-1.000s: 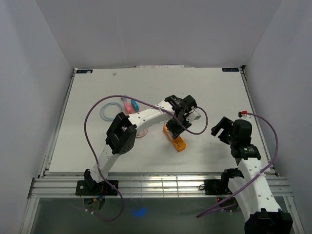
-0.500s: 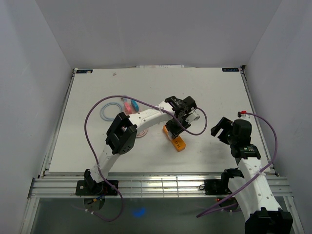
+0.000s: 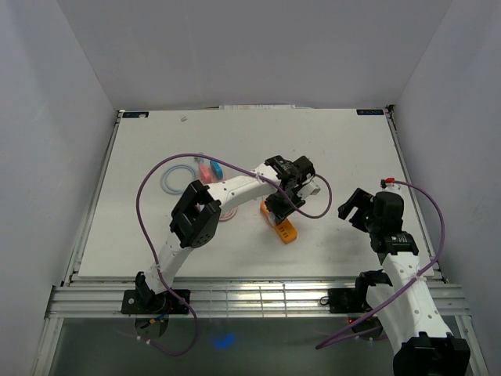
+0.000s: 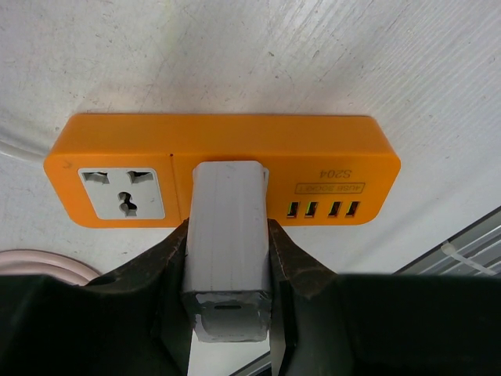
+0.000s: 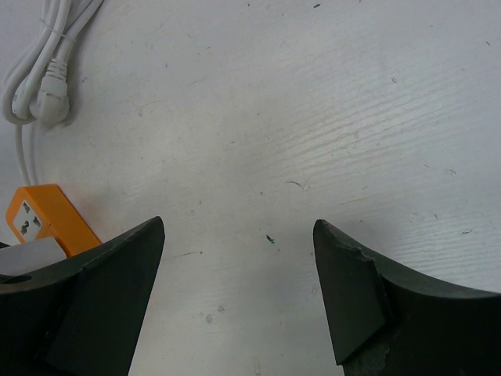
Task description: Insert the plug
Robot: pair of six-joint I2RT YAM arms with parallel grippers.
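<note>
Tabletop [image 3: 352,157]: white, carries everything. The orange power strip [image 4: 329,153] lies near its middle, just ahead of the left arm's wrist.

Right tool [image 5: 235,298]: jaws wide apart, nothing between them, hanging over bare tabletop well to the right of the strip. A white cable [image 5: 39,86] lies beyond the strip in its view. It has no part in the step as things stand.

Left tool [image 4: 228,258]: clamped on the grey plug [image 4: 227,204], one finger on each long side, holding the body roughly square to the strip's socket face.

Plug: its front end meets the strip between the free socket [image 4: 125,192] on the left and the row of USB ports [image 4: 321,210] on the right. The pins are hidden, so I cannot tell how deep it sits.

Step in hand (judgement): press-in, at or close to contact.

How to do it well:
- Push straight along the plug's long axis. No sideways lean, or the pins could bind
- Nothing visibly braces the strip, so it may slide or swing on the smooth top. Go slowly and watch for the orange body creeping away
- If it creeps, the free right tool could back the far side of the strip
- Hold the squeeze until the plug's face closes flush on the orange, then release and back out along the same line, so the plug isn't dragged back out
</note>
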